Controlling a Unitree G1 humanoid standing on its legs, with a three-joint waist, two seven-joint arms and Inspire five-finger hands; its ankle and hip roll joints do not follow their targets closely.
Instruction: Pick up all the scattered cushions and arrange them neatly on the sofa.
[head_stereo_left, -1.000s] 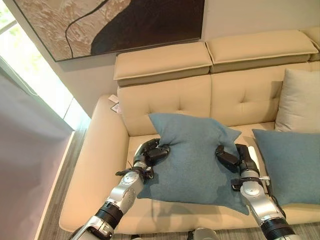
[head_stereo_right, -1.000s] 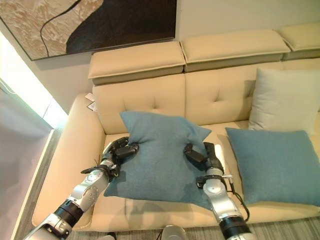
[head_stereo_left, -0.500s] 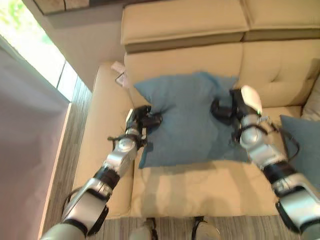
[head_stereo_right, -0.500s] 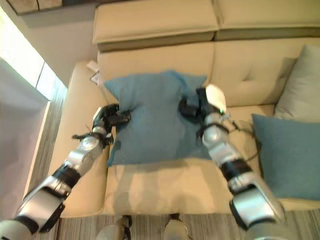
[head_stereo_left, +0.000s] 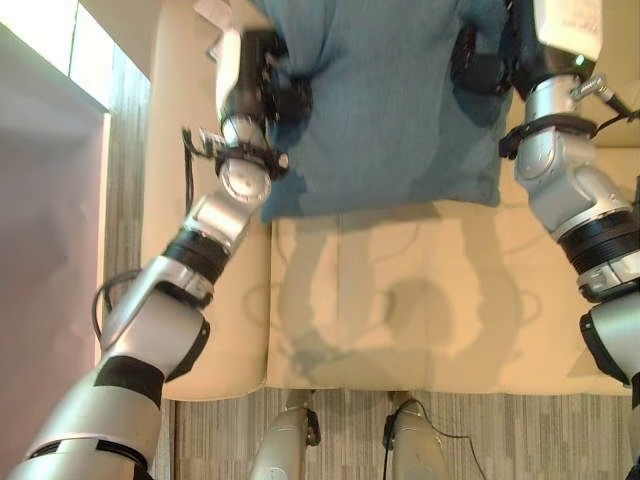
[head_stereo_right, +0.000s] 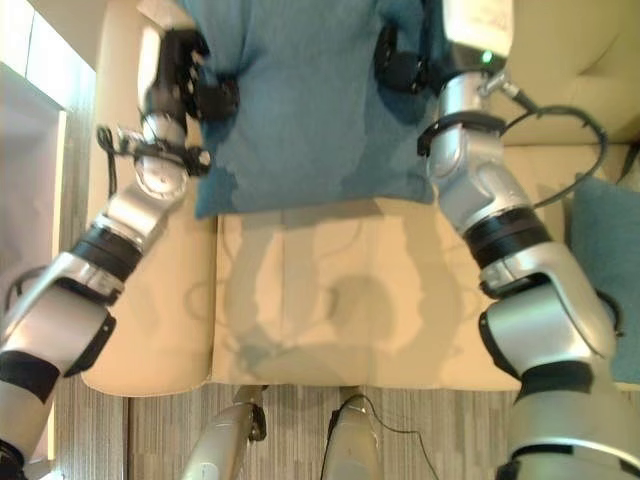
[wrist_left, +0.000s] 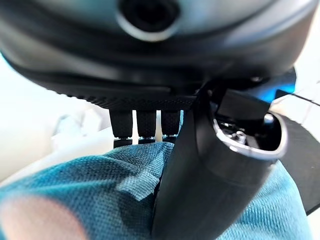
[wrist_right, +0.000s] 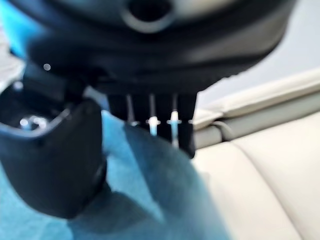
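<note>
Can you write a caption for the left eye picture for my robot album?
Both robot hands, left and right, grip a blue cushion over the beige sofa.

— What does the right hand (wrist_right: 150, 65) hold here?

— A blue cushion (wrist_right: 150, 200). The dark thumb (wrist_right: 55, 155) presses on its near face, and the fingers (wrist_right: 170, 120) go down in a row behind its top edge, so the cloth is pinched between them.

— And behind the cushion?

— The beige sofa (wrist_right: 270, 165). Its seam runs along the padded edge, just beside the cushion.
</note>
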